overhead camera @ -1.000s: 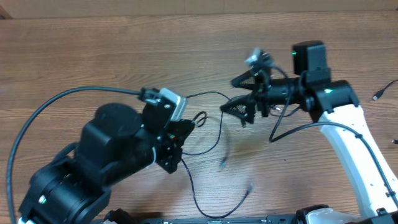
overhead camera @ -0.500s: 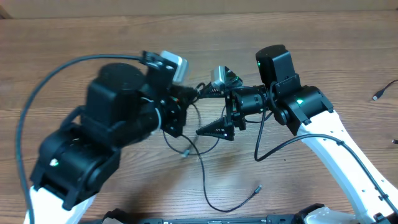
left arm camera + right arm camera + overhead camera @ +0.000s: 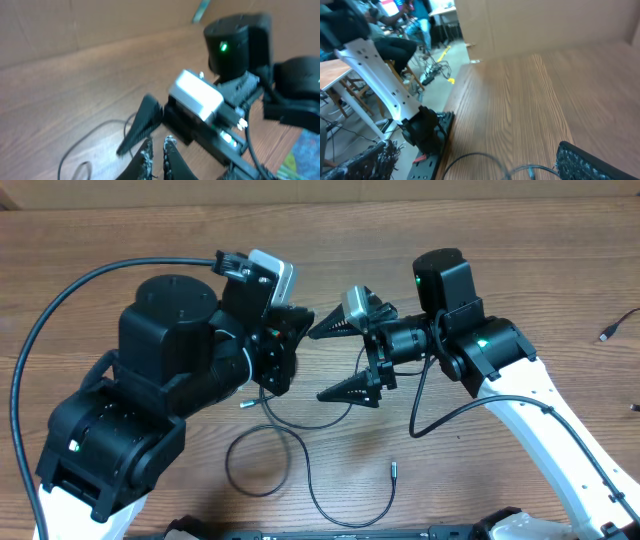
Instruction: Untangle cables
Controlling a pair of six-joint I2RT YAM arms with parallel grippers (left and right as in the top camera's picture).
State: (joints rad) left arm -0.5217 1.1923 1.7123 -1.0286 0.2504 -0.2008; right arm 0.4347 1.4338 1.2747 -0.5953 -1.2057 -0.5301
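Left tool closed, fingertips nearly touching; cannot tell if a strand is pinched between them. Right tool wide open, holding nothing, fingers pointing to 9 o'clock, just beside the left arm, above the bench. Cables: thin black cord comes out from under the left arm, runs toward 6 o'clock, makes one loose loop at 7 o'clock, then sweeps round to a plug end at 5 o'clock. Second plug dangles in the air right by the left arm.

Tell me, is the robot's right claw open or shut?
Open. Seen from overhead, the right gripper has its two fingers spread wide apart.
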